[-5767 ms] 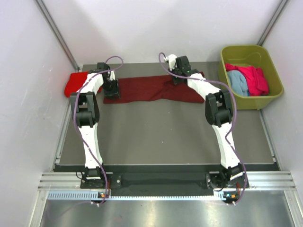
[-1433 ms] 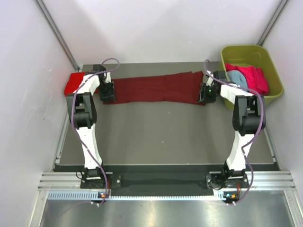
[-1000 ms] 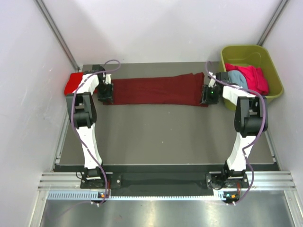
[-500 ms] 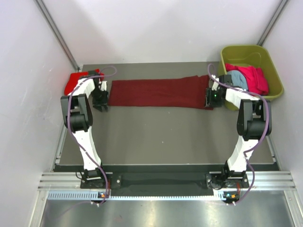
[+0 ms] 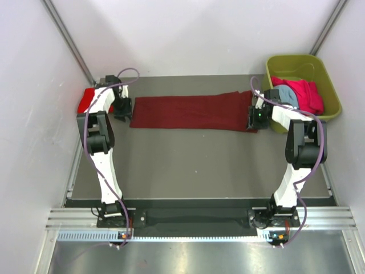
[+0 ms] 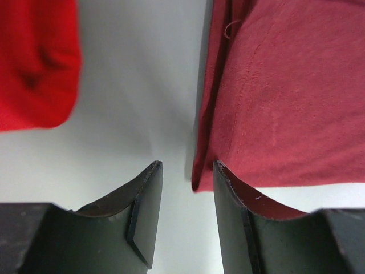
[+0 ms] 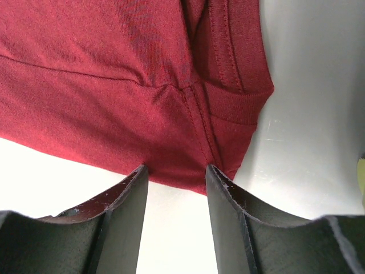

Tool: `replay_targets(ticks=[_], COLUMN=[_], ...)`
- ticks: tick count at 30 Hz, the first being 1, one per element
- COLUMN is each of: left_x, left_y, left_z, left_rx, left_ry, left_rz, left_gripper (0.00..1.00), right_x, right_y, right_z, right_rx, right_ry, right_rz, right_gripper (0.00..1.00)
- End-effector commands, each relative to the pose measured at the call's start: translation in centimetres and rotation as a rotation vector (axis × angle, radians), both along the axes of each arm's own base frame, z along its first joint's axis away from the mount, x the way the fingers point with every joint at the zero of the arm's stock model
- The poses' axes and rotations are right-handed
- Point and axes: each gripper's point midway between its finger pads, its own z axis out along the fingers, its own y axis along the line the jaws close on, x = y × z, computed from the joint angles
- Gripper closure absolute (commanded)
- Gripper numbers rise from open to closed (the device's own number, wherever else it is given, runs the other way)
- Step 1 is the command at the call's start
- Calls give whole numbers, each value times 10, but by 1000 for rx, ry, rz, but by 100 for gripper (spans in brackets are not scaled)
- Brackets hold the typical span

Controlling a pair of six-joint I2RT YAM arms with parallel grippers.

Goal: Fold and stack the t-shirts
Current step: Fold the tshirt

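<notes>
The dark maroon t-shirt (image 5: pixel 191 112) lies folded in a long flat strip across the far part of the table. My left gripper (image 5: pixel 122 109) is open and empty just off its left end, with the shirt's corner (image 6: pixel 285 103) beside the right finger. A bright red t-shirt (image 5: pixel 86 100) lies folded at the far left, also in the left wrist view (image 6: pixel 34 63). My right gripper (image 5: pixel 254 119) is open at the strip's right end, its jaws standing over the near edge of the cloth (image 7: pixel 114 85) by a sleeve hem.
An olive-green tub (image 5: pixel 293 57) stands at the far right with a pink t-shirt (image 5: pixel 305 94) and a light blue one (image 5: pixel 285 98) in it. White walls close in on both sides. The grey tabletop (image 5: pixel 194 165) stretches toward the arm bases.
The maroon shirt was pulled out into a straight strip as the right gripper moved right. The left gripper has moved slightly to the left, off its left end.
</notes>
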Motion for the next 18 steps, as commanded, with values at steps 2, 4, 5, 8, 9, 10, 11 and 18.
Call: replay_targets(ticks=[2, 4, 5, 8, 9, 10, 11, 18], left_x=[-3, -5, -8, -13, -14, -17, -18, -31], left_y=[-7, -8, -9, -13, -16, -17, -18, -30], left_z=[-2, 0, 0, -1, -3, -4, -6, -17], left_rx=[-45, -50, -60, -81, -87, -92, -97, -156], left_ry=[17, 19, 23, 35, 40, 47, 53, 106], left_rz=[6, 1, 2, -1, -4, -3, -3, -22], left_gripper=[54, 54, 54, 54, 54, 55, 55, 94], right_x=[11, 12, 13, 16, 17, 18, 19, 26], right_y=[-17, -16, -16, -16, -15, -14, -14, -11], right_z=[8, 7, 7, 5, 4, 5, 4, 1], right_rx=[-36, -35, -35, -36, -34, -34, -36, -47], right_ry=[-27, -27, -28, -30, -28, -31, -30, -32], right_rz=[-26, -24, -22, -21, -20, -19, -17, -22], right_gripper=[54, 54, 54, 54, 54, 54, 54, 54])
